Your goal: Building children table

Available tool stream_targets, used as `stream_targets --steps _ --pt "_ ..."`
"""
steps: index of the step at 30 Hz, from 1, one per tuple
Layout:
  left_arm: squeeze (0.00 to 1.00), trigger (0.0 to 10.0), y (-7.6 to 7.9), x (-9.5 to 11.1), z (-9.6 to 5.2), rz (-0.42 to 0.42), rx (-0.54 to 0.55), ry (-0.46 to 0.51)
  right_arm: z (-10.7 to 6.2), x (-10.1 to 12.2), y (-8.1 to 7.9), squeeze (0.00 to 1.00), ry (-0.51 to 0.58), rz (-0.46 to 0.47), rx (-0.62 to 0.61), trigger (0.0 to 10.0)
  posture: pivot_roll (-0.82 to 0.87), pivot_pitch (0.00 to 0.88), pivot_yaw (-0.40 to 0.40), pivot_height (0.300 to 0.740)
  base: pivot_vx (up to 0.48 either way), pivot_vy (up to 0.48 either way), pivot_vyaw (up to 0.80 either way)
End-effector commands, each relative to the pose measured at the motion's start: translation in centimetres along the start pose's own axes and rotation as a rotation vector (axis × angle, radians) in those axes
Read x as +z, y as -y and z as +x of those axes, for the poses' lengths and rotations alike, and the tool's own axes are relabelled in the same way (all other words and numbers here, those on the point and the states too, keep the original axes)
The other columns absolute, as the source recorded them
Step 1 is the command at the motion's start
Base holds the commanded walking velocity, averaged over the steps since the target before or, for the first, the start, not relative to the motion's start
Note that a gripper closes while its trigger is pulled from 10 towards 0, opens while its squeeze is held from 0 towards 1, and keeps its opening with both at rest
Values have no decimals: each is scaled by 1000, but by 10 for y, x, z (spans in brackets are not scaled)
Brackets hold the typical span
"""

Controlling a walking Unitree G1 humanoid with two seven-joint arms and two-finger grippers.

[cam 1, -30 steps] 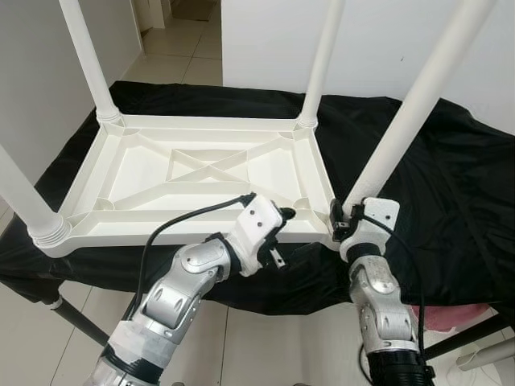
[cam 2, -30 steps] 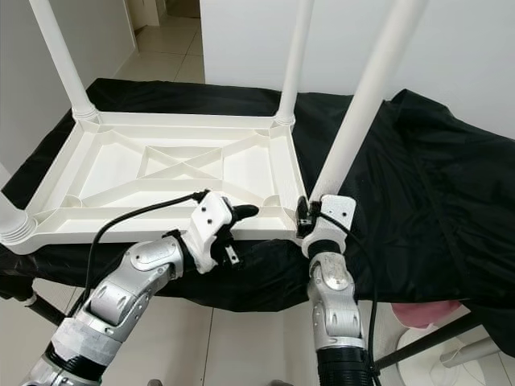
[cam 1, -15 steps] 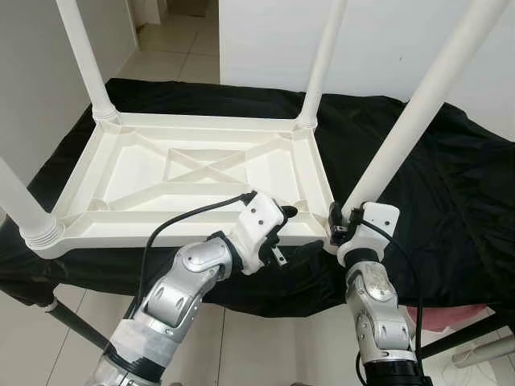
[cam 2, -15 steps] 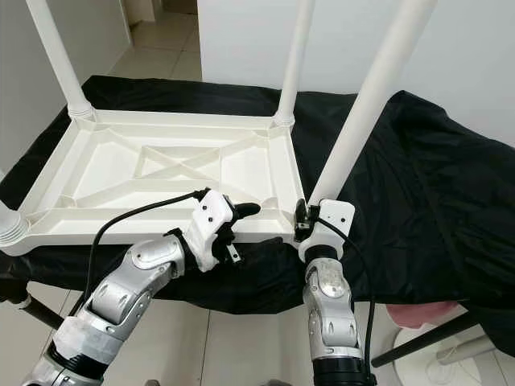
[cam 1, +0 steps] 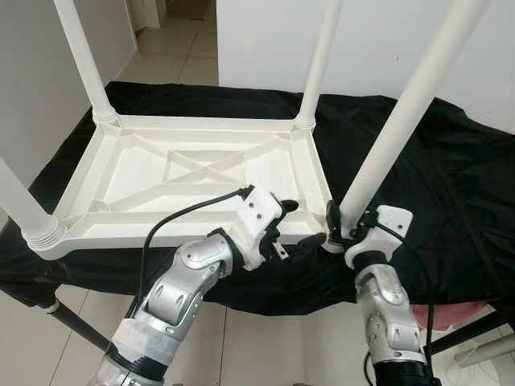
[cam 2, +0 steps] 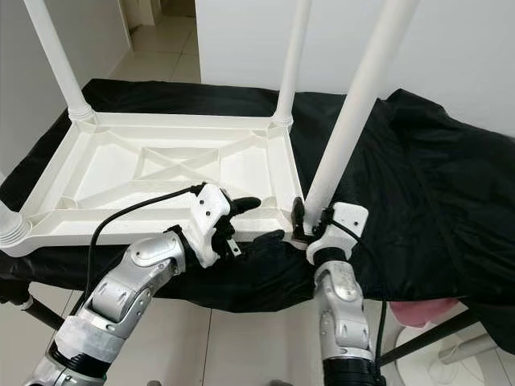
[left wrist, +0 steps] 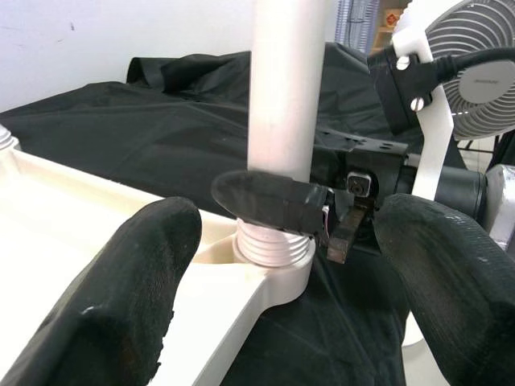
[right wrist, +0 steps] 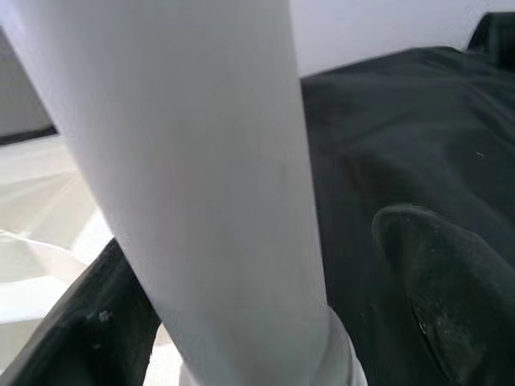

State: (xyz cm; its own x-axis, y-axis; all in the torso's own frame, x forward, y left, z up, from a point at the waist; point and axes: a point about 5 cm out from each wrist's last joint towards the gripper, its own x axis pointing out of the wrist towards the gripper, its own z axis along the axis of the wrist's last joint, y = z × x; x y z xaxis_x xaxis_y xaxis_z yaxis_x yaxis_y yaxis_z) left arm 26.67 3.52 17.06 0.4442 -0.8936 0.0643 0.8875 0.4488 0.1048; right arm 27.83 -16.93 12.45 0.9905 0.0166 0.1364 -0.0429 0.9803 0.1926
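**Table upside down on desk, right hand at near-right leg**

I see the white plastic table (cam 1: 201,173) lying top-down on the desk (cam 1: 451,185), which is draped in a wrinkled black cloth (cam 2: 418,161). The underside faces up: a raised rim, with moulded ribs forming an X in the middle panel. The plastic is smooth and matte.

Four round white legs stand up from the corner sockets: far-left leg (cam 1: 84,56), far-right leg (cam 1: 316,60), near-left leg (cam 1: 24,205) and near-right leg (cam 1: 406,112). All are plain tubes. The near-left one has a ribbed threaded collar at its base, and the left wrist view shows the same ribbing at the base of the near-right one, seated in its socket (left wrist: 273,253).

The right hand (cam 2: 310,225) is at the base of the near-right leg, at the table's near-right corner. In the right wrist view its fingers (right wrist: 438,281) sit on either side of the tube with the leg between them. One looks to be against the leg, but there is a gap at the other, so I cannot tell whether it is actually clamped.

The left hand (cam 1: 294,225) is just beside the near rim, pointing at that same corner. Its fingers (left wrist: 133,297) are spread wide apart, thick and rubbery with a pebbled texture, and hold nothing. One tip sits over the rim and the other over the cloth.

A black cable (cam 1: 189,213) loops from the left wrist housing over the near rim. The floor (cam 1: 177,40) behind is pale tile, and the wall (cam 1: 265,40) is white.
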Motion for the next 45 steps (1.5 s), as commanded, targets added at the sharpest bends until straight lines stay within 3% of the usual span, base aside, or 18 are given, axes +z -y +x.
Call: stream_targets --steps 1,5,7,10,15,17,21,22,24,25,32,33,35,36,45 --pt "0 10000 1 -2 0 -17 2 -33 0 -4 7 0 -15 -50 67 10000 -83 0 -21 740 0 0 0" --pt "0 10000 1 -2 0 -17 2 -33 0 -4 7 0 -15 -50 67 10000 -83 0 -21 740 0 0 0" --pt "0 10000 3 -5 1 -27 -11 -57 3 -8 13 0 -46 -126 153 10000 -84 0 -16 740 0 0 0" --pt "0 10000 8 -4 4 29 -58 -52 13 -5 12 0 -47 -187 286 10000 -101 0 0 740 0 0 0" --pt "0 10000 10 -2 6 73 -71 -33 23 1 11 0 -58 -173 396 10000 -106 0 8 740 0 0 0" --pt "0 10000 13 -2 5 28 -126 -40 29 4 13 0 -54 -212 425 10000 -107 0 7 740 0 0 0" --pt "0 10000 13 -2 5 18 -142 -47 32 4 13 0 -63 -228 464 10000 -110 0 0 740 0 0 0" --pt "0 10000 12 -3 5 17 -143 -51 37 6 11 0 -69 -237 513 7529 -111 0 3 740 0 0 0" --pt "0 10000 12 -3 4 15 -146 -53 39 6 11 0 -69 -245 528 7529 -111 0 3 740 0 0 0" --pt "0 10000 13 -3 4 15 -156 -52 40 6 10 0 -73 -250 546 0 -107 0 0 740 0 0 0" --pt "0 10000 14 -3 3 15 -157 -49 39 1 10 0 -96 -257 594 0 -97 0 -7 740 0 0 0" --pt "0 10000 14 -4 3 13 -151 -51 37 0 10 0 -102 -254 601 1922 -96 0 -6 740 0 0 0" --pt "0 10000 14 -4 3 12 -147 -53 36 -2 9 0 -106 -252 605 1922 -96 0 -6 740 0 0 0" --pt "0 10000 14 -4 2 12 -146 -55 35 -3 9 0 -111 -243 609 10000 -88 0 -10 740 0 0 0" --pt "0 10000 15 -6 1 12 -138 -60 31 -5 9 0 -116 -228 579 10000 -86 0 -20 740 0 0 0"
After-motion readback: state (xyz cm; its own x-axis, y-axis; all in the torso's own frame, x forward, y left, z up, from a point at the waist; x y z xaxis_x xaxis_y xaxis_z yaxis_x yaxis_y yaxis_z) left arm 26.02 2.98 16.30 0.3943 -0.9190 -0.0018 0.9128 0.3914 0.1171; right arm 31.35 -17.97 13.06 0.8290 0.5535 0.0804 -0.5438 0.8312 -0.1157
